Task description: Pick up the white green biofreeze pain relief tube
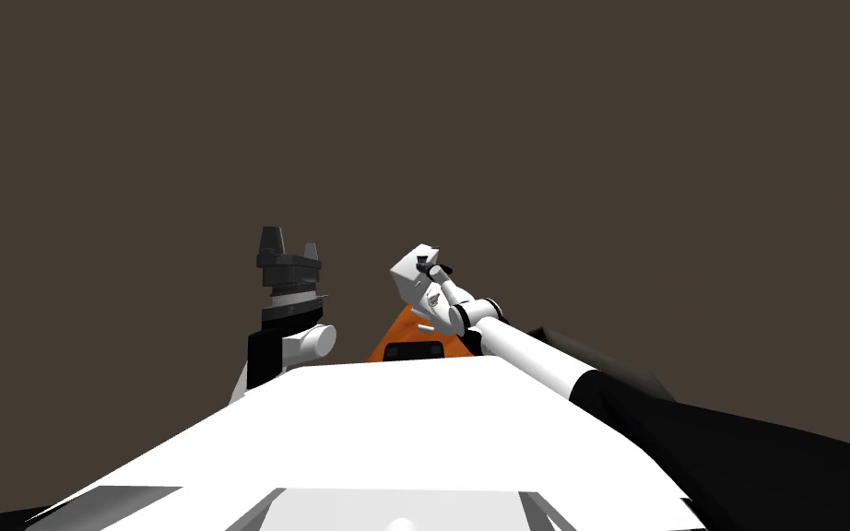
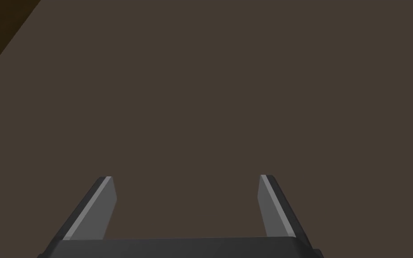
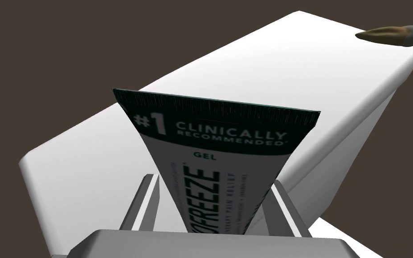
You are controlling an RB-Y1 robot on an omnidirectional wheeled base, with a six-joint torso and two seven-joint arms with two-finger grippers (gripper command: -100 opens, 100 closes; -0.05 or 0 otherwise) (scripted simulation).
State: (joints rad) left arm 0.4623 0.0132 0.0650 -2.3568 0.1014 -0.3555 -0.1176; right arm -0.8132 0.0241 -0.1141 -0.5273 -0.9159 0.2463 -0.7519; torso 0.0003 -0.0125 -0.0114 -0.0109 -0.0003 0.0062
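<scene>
The cap end of the white and dark green squeeze tube (image 3: 214,134) is hidden behind our right gripper (image 3: 213,179), whose blades pinch its sides, and part of its lettering is cut off. Behind it lies a white round-edged block (image 3: 290,80). A brown pointed thing (image 3: 393,36) is cropped at the edge. Our left gripper (image 2: 185,179) is spread before a flat brown surface (image 2: 201,89).

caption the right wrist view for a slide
Right pincer shut on a white tube with a dark green crimped end, a white rectangular block beyond it.
</scene>
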